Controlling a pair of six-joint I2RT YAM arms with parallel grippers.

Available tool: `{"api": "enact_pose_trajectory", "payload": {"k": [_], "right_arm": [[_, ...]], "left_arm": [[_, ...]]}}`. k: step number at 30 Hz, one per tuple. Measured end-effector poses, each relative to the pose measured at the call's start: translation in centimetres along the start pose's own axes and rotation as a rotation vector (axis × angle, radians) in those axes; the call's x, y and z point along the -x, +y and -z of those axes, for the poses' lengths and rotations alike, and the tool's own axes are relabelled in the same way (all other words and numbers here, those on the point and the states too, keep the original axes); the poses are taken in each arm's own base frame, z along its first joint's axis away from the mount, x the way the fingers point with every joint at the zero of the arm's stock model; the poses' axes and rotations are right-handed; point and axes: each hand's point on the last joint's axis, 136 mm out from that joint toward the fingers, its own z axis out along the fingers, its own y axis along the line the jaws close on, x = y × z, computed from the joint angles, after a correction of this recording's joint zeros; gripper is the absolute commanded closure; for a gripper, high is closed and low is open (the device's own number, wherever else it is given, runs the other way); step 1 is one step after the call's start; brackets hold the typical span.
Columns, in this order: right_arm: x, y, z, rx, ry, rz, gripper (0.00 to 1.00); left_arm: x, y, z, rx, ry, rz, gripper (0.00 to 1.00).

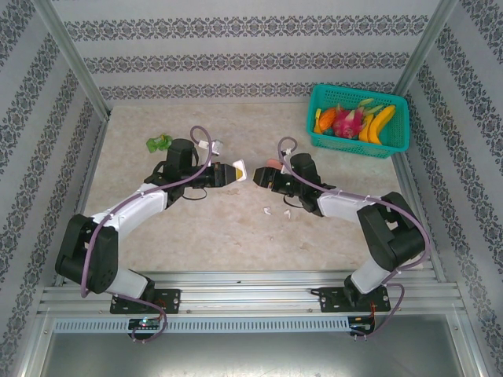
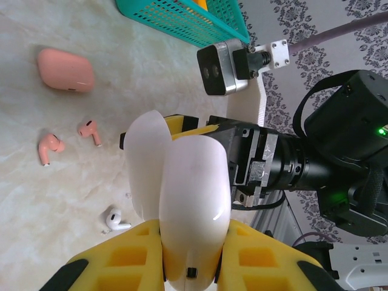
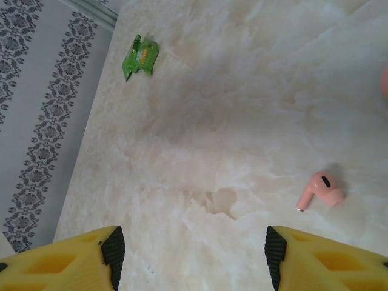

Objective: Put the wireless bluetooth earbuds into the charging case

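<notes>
Now left hand clamps the white charging case, right hand gapes wide near 1 pink earbud.

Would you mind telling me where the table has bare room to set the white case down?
Bare marble runs along the back wall between the green wrapper and the teal basket, and along the near edge of the table between the arms. Crowded: mid-table, where the left pincer holds the white case near the pink case and loose earbuds.
</notes>
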Motion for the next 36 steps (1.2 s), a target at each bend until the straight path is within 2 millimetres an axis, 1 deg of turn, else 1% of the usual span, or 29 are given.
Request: {"api": "enact_pose_trajectory", "payload": {"k": [2, 4, 9, 11, 17, 21, 25, 31, 36], "right_arm": [[-0.2, 0.1, 0.4, 0.004, -0.001, -0.004, 0.35], [-0.3, 0.7, 1.1, 0.02, -0.004, -0.003, 0.35], [0.3, 3.6, 2.9, 0.109, -0.021, 0.022, 0.36], [0.6, 4.5, 3.2, 0.144, -0.027, 0.014, 0.38], [1.5, 6.0, 3.3, 0.223, -0.055, -0.068, 0.46], [1.8, 5.8, 2.4, 0.259, -0.064, -0.137, 0.51], [1.7, 5.5, 1.7, 0.284, -0.059, -0.195, 0.54], [2.1, 6.0, 1.7, 0.325, -0.074, -0.218, 0.56], [2.1, 6.4, 1.8, 0.342, -0.066, -0.216, 0.59]], "left_arm": [[0.0, 0.0, 0.0, 0.0, 0.0, 0.0, 1.0], [0.0, 0.0, 0.0, -0.001, 0.001, 0.0, 1.0], [0.2, -0.4, -0.1, -0.026, -0.006, 0.001, 1.0], [0.5, -0.7, -0.2, -0.048, -0.017, 0.001, 1.0], [0.8, -1.1, -0.3, -0.089, -0.044, 0.023, 1.0], [1.4, -1.7, -0.3, -0.111, -0.063, 0.017, 1.0], [1.5, -1.7, -0.3, -0.114, -0.067, 0.027, 1.0], [1.4, -1.7, -0.3, -0.114, -0.065, 0.031, 1.0], [1.4, -1.7, -0.3, -0.116, -0.066, 0.031, 1.0]]}}
